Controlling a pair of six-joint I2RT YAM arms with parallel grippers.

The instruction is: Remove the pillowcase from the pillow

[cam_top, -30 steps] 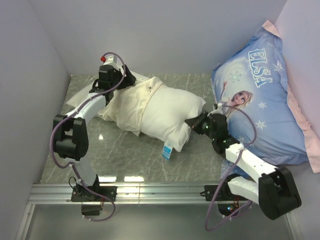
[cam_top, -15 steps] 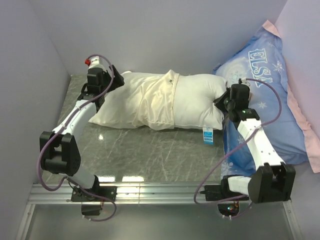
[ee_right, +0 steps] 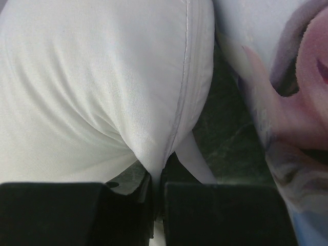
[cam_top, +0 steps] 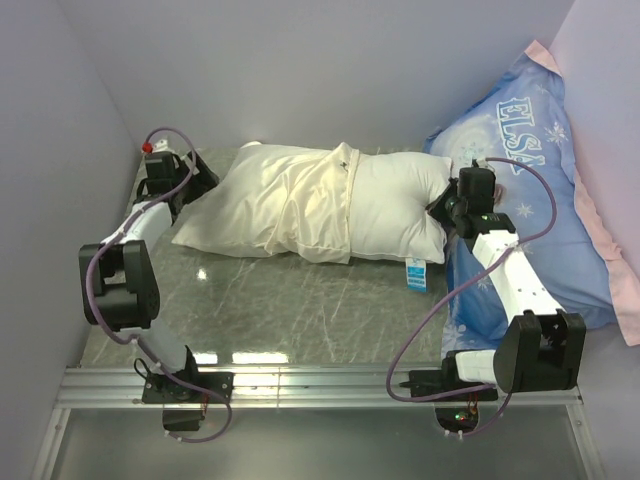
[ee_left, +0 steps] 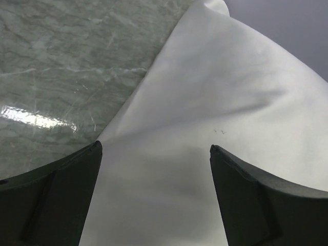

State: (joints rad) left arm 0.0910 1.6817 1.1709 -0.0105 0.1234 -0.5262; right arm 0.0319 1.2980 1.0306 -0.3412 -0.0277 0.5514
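**Top view.** The pillow point(cam_top: 395, 205) lies across the far part of the tabletop point(cam_top: 300, 300), its long axis running left to right. The cream pillowcase point(cam_top: 270, 205) covers the left part. The bare white right end sticks out of the open mouth, and a small tag point(cam_top: 416, 272) hangs at its near edge. The left fingers point(cam_top: 195, 172) sit at the closed left end of the pillowcase. The right fingers point(cam_top: 445, 205) sit at the bare right end, just beside the blue ELSA pillow point(cam_top: 540, 200). Each arm therefore has the end nearer to it, and the case would likely come off leftward along the long axis.

**Left wrist view.** The left fingers point(ee_left: 61, 189) stand wide apart. Pillowcase point(ee_left: 215, 102) fabric runs between them toward the camera, and they are not clamped on it. Tabletop point(ee_left: 61, 61) shows to the left.

**Right wrist view.** The right fingers point(ee_right: 215, 210) are closed tight on a pinched fold of the pillow point(ee_right: 92, 77) at its seamed edge. The ELSA pillow point(ee_right: 287, 92) lies close on the right.
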